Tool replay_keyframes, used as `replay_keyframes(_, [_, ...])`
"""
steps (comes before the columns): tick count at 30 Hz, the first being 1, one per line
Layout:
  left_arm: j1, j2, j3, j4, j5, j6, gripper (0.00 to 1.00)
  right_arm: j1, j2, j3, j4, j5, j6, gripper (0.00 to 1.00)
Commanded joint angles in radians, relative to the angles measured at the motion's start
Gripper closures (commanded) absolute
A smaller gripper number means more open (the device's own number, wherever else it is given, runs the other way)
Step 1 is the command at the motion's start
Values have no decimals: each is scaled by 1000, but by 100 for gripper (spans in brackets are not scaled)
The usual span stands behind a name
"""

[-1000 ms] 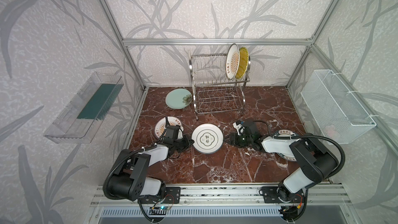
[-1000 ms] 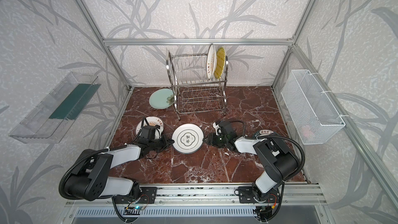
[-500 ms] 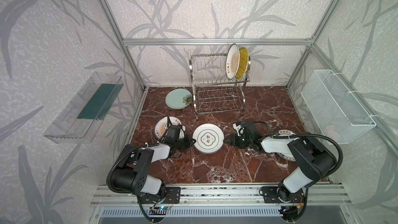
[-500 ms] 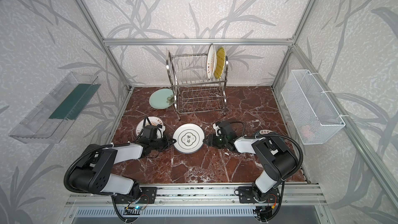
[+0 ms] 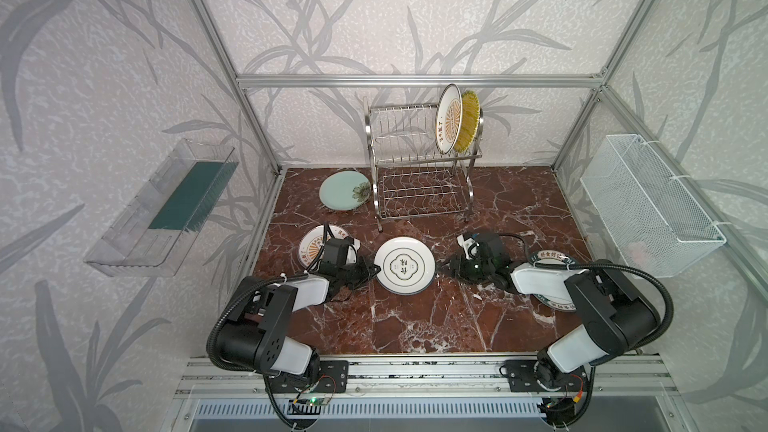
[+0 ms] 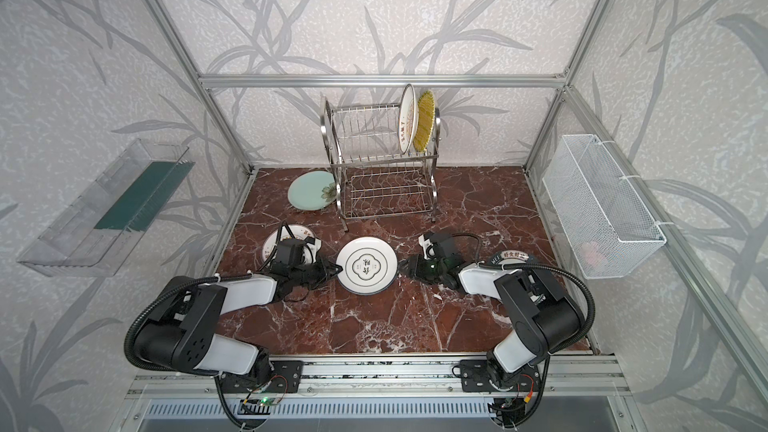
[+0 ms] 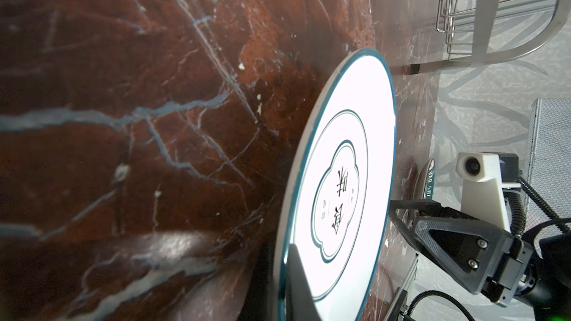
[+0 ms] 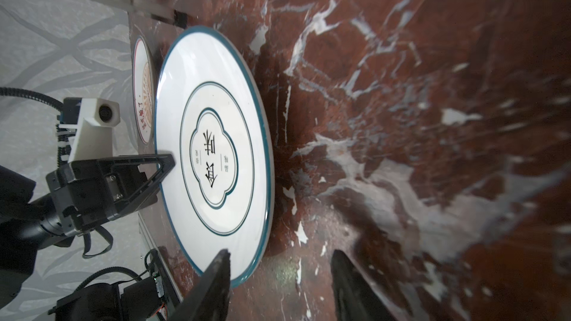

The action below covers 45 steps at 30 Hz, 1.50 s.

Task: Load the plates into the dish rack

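The white plate with the clover shape [image 5: 404, 264] lies in the middle of the red stone surface [image 5: 415, 326], in front of the dish rack [image 5: 419, 168]. The left fingers [image 5: 374, 271] are clenched on its left rim. The right fingers [image 5: 449, 268] are spread apart at its right rim, one above the edge and one down low. I cannot tell if they touch it.

Two plates stand up in the top of the rack, at its right end: a white plate with an orange sun [image 5: 449, 124] and a yellow plate [image 5: 468, 122]. A pale green plate [image 5: 343, 197] lies just left of the rack. Another orange sun plate [image 5: 308, 245] lies partly under the left arm [image 5: 307, 288]. A plate with a teal rim [image 5: 552, 256] lies partly under the right arm [image 5: 536, 280].
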Motion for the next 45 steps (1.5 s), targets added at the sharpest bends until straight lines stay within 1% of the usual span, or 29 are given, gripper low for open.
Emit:
replay_keyframes(1, [-6,-42,29,-57,9,-4,100,-31,-77,-8,-48,-28,-7,48])
replay_keyframes(6, [-5,-95,60,-82,57,-4,100,-42,-151,14,-130,-16,-32,48])
replay_keyframes(10, [-6,-131,73,-90,80,-7,100,-43,-173,17,-138,-18,-27,48])
replay_keyframes(14, [-8,-133,64,-47,105,-16,100,-42,-161,11,-129,-17,-26,48])
replay_keyframes(17, [-18,-122,54,8,135,-41,100,-35,-149,-6,-83,-31,-2,48])
replay_keyframes(27, [-87,-114,78,30,144,-39,100,-3,-123,11,-51,-32,11,49])
replay_keyframes(31, [-107,-108,87,43,148,-41,100,5,-110,11,-38,-35,17,56])
replay_keyframes(35, [-117,-101,91,48,154,-42,100,5,-111,9,-36,-33,17,66])
replay_keyframes(40, [-128,-96,95,62,162,-46,100,4,-113,10,-32,-38,17,72])
replay_keyframes(45, [-130,-94,100,62,161,-45,100,5,-116,8,-28,-45,18,80])
